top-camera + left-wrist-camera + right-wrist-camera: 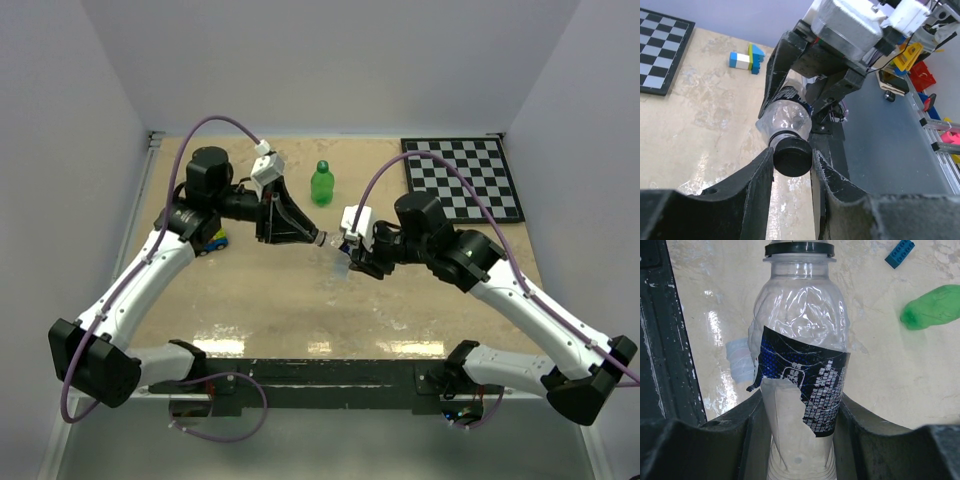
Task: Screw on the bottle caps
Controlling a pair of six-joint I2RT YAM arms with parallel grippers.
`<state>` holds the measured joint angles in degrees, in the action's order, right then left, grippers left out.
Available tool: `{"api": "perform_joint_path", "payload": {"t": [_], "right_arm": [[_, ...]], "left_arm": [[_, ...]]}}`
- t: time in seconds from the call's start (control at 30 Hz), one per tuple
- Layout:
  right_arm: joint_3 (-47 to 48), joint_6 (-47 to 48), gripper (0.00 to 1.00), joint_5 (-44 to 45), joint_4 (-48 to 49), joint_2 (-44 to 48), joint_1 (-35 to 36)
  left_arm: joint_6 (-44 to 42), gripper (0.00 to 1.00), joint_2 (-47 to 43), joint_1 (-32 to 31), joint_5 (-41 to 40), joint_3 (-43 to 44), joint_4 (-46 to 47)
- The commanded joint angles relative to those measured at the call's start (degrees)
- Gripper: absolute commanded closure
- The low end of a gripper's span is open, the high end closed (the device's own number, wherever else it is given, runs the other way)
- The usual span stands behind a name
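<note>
A clear bottle [800, 325] with a torn dark label is held off the table between the two arms. My right gripper [800, 440] is shut on its lower body. A black cap [792, 157] sits on the bottle's neck, and my left gripper [792, 159] is shut on that cap, one finger on each side. From above, the left gripper [319, 240] and right gripper [352, 262] meet at the clear bottle [337, 257]. The green bottle [320, 185] stands upright behind them; its top is green too, too small to tell cap from neck.
Blue, white and green toy bricks [747, 59] lie on the table near the right arm, hidden from above. A checkerboard [462, 178] lies at the back right. White walls close in the table on three sides.
</note>
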<state>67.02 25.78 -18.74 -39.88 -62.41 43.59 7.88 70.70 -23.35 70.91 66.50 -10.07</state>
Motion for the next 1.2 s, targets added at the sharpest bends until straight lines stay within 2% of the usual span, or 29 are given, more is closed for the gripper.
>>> {"api": "perform_joint_path", "payload": {"t": [0.0, 0.27, 0.63, 0.97, 1.07, 1.17], "right_arm": [[3.20, 0.59, 0.86, -0.94, 0.50, -0.25, 0.35], [3.38, 0.50, 0.87, -1.74, 0.77, -0.08, 0.44], [2.50, 0.41, 0.87, -0.77, 1.29, 0.01, 0.53], [3.46, 0.59, 0.88, -0.68, 1.64, 0.10, 0.53], [3.03, 0.15, 0.92, 0.37, 3.22, 0.97, 0.53], [2.76, 0.06, 0.94, 1.25, 4.02, 1.42, 0.53]], "left_arm": [[-5.41, 1.00, 0.84, -0.29, -2.09, 3.81, -7.24], [-6.39, 1.00, 1.64, -0.64, -3.33, 5.22, -9.10], [-2.08, 1.00, 0.14, -1.26, 3.00, 4.78, -3.03], [-9.44, 1.00, 1.72, -2.40, -0.33, 6.45, -12.51], [-13.14, 1.00, 2.25, -2.57, -1.30, 7.68, -17.95], [-12.72, 1.00, 2.34, -2.57, -0.87, 7.86, -17.80]]}}
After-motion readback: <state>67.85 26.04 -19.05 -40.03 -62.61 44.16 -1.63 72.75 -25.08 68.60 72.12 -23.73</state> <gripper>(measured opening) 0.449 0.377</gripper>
